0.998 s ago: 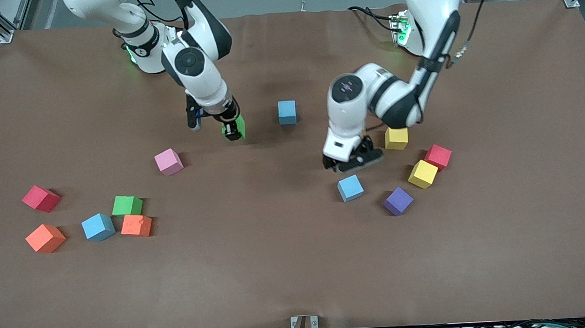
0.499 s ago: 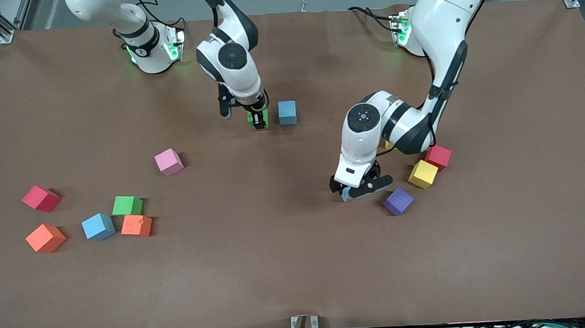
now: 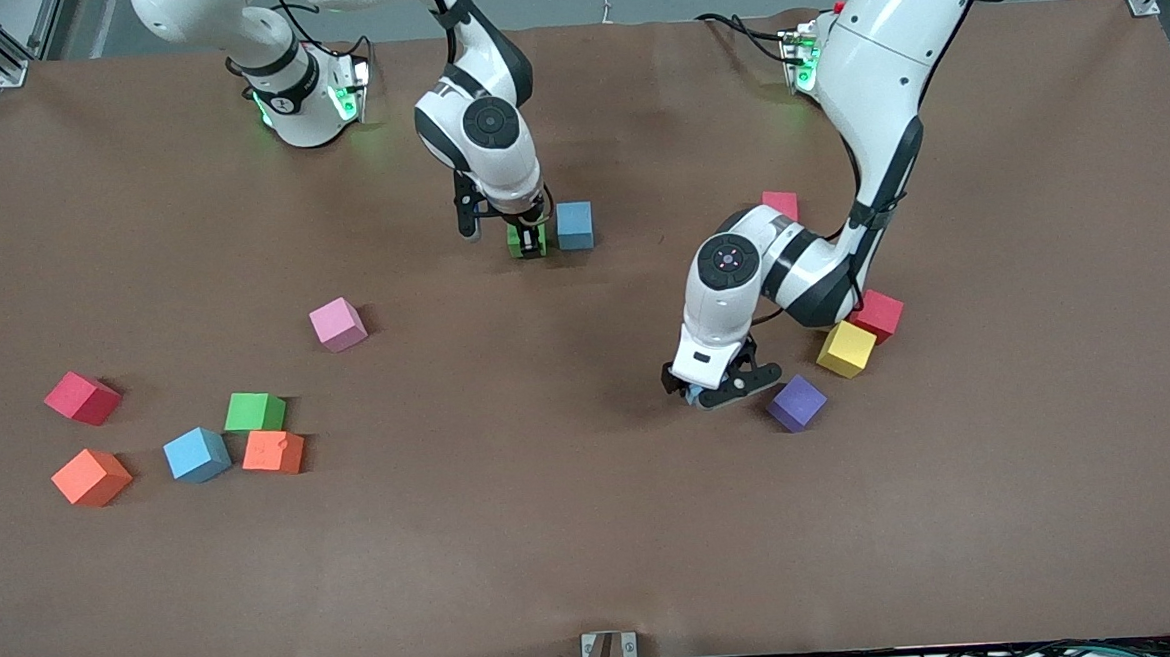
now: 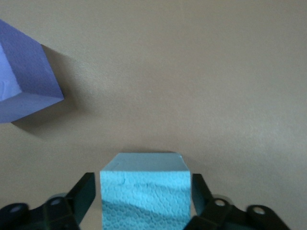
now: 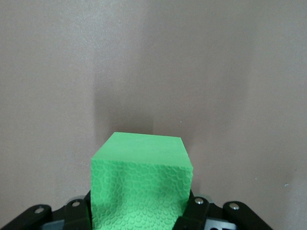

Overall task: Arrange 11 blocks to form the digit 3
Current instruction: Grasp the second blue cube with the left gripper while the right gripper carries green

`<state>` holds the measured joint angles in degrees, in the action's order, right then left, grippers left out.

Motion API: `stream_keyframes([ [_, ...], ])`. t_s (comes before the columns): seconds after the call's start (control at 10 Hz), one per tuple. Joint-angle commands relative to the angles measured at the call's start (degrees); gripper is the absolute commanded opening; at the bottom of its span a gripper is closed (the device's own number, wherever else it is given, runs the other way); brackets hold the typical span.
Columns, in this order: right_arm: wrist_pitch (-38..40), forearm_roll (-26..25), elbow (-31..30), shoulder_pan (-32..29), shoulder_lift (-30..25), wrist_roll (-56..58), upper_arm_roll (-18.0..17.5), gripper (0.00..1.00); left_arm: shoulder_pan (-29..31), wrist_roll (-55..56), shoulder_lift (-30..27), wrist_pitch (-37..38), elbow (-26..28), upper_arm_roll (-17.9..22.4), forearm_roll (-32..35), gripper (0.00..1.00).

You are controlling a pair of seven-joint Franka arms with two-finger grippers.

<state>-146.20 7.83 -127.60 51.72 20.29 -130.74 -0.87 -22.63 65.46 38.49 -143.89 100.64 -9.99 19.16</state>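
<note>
Right tool (image 3: 526, 239) clamped on a green block (image 3: 517, 239), fingers on two opposite faces; right wrist view shows the block (image 5: 141, 184) filling the gap between the fingers. It sits low at the table (image 3: 595, 528), just beside a blue block (image 3: 575, 225), toward the right arm's end of it; can't tell if the green one touches the table or the blue one. Left tool (image 3: 719, 392) is down at the table around a light blue block (image 3: 694, 395), near the purple block (image 3: 797, 402). Left wrist view: light blue block (image 4: 145, 191) between the fingers (image 4: 82, 199), both fingers right at its sides; can't tell if they press it yet, so grip unconfirmed. Purple block (image 4: 24, 79) shows close by in that view. Other blocks loose: yellow (image 3: 845, 348) and red (image 3: 880, 314) touching each other beside the left arm, a pinkish-red one (image 3: 781, 204) farther back. Toward the right arm's end: pink (image 3: 337, 323), red (image 3: 81, 398), a cluster of green (image 3: 255, 412), blue (image 3: 196, 454) and orange (image 3: 273, 452), plus a separate orange (image 3: 91, 477). No digit 3 shape formed, only the green-blue pair side by side
</note>
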Motion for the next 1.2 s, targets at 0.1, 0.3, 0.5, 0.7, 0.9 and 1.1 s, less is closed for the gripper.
stream_keyframes([
  [0.1,0.13,-0.01,1.12,1.54,0.27,-2.5,0.34,0.01,0.67,2.46,-2.79,0.97,-0.7,-0.73,-3.24,0.1],
  [0.3,0.13,0.08,1.74,2.33,1.41,-2.5,0.34,0.01,0.31,7.56,-7.17,3.69,-1.14,-0.82,-3.34,0.09],
  [0.5,0.13,-0.01,1.83,2.42,2.03,-2.5,0.34,0.02,0.4,9.5,-10.62,9.73,-3.41,-2.31,-4.82,0.09],
  [0.7,0.04,-0.01,2.09,2.42,2.12,-2.5,0.34,0.02,-1.26,12.75,-10.54,17.65,-6.5,-3.01,-5.27,0.09],
  [0.9,-0.05,-0.01,2.27,3.03,2.12,-2.5,0.34,0.04,-1.54,17.57,-10.54,22.22,-6.07,-4.33,-5.71,0.09],
  [1.1,-0.05,-0.01,2.97,3.21,2.3,-2.42,0.34,0.08,-5.72,25.29,-10.54,27.85,-5.45,-3.2,-8.06,0.09],
])
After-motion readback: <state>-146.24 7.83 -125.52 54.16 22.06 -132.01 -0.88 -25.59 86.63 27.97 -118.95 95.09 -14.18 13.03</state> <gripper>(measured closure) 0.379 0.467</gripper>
